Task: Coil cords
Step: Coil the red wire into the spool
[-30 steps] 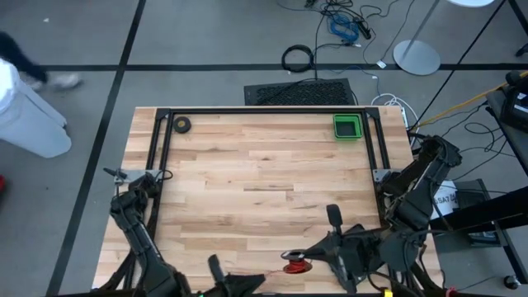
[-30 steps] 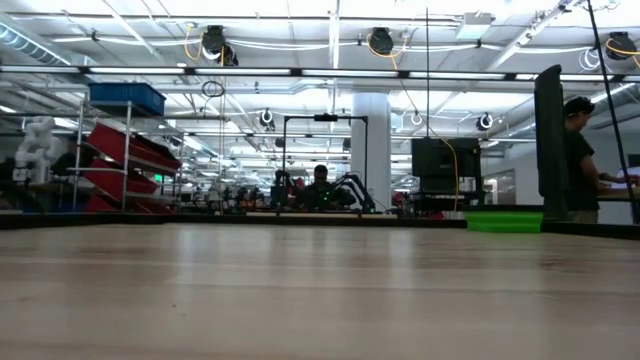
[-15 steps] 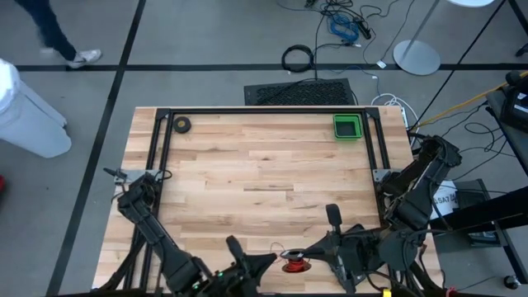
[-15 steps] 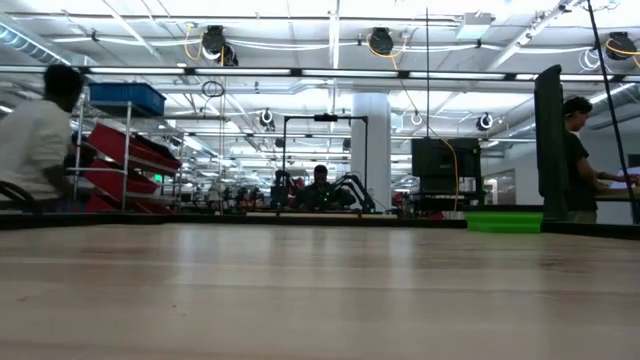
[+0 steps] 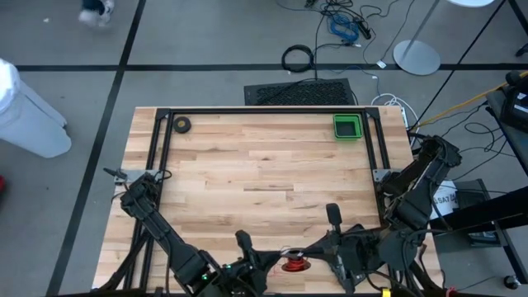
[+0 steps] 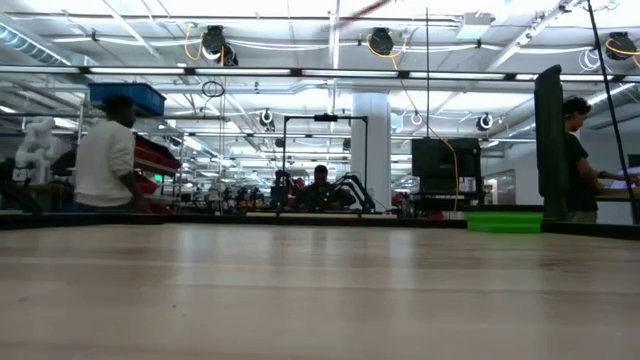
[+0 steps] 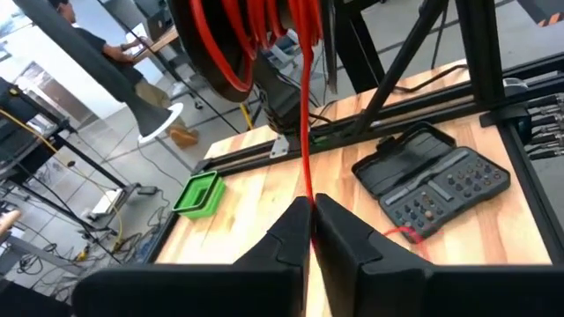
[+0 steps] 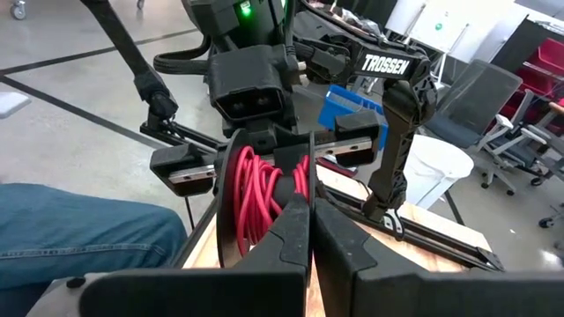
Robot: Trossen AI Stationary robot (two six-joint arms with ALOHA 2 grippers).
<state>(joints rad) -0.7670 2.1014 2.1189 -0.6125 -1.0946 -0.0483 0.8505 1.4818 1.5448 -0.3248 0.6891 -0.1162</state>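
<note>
The thin red cord [image 7: 305,132] is partly wound in loops on its round black reel [image 8: 231,202], and both are held up in the air above the near edge of the light wooden table [image 5: 264,173], between the two grippers. From above, the reel with its red coil [image 5: 294,265] lies just beside the right gripper [image 5: 312,250] and close to the left gripper [image 5: 266,261], which faces it from the other side.

In the left wrist view, a single taut strand of the cord runs from the red coil overhead straight into the left gripper [image 7: 311,224], whose two dark fingers [image 7: 291,233] are pressed almost together and pinch that strand between their tips. Past those fingers lie an open black case with small screwdriver bits on the table, and farther off a small green plastic bin [image 7: 197,194] near the black metal frame.

In the right wrist view, the right gripper [image 8: 310,216] has its fingers [image 8: 295,231] pressed fully together, their tips meeting right at the red loops on the reel; whether they clamp a strand or only touch the coil cannot be told. Directly beyond the reel is the left arm's wrist, with its camera block and a green light.

A small black ring-shaped roll [image 5: 181,124] rests at the far corner of the table, well apart from both grippers.
</note>
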